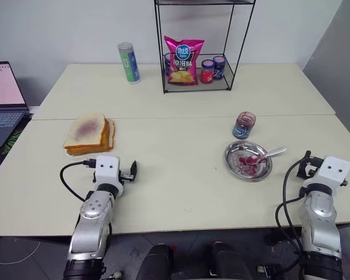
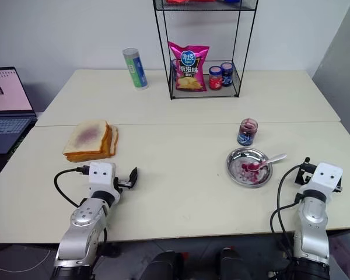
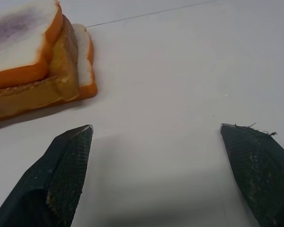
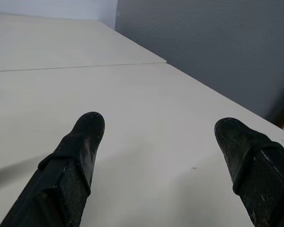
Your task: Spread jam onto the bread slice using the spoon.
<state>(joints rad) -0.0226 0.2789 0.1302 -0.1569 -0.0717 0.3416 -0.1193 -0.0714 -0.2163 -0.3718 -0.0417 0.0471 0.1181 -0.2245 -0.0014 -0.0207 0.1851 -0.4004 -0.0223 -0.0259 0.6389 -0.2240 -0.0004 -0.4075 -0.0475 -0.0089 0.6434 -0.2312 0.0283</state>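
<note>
Both grippers, left (image 3: 156, 130) and right (image 4: 158, 123), gape empty; spoon (image 1: 262, 156) sits in the dish (image 1: 233, 157) center-right, bread slice (image 1: 86, 129) center-left.

table (image 1: 181, 192) | bread stack (image 1: 88, 134) | jar (image 1: 244, 125) | dish (image 1: 248, 160) | rack (image 1: 198, 81)

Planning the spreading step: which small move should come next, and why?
Probably the right gripper should move toward the spoon, whose handle sticks out of the steel dish toward it. Both grippers are open and empty, and the bread slice sits near the left gripper.
</note>
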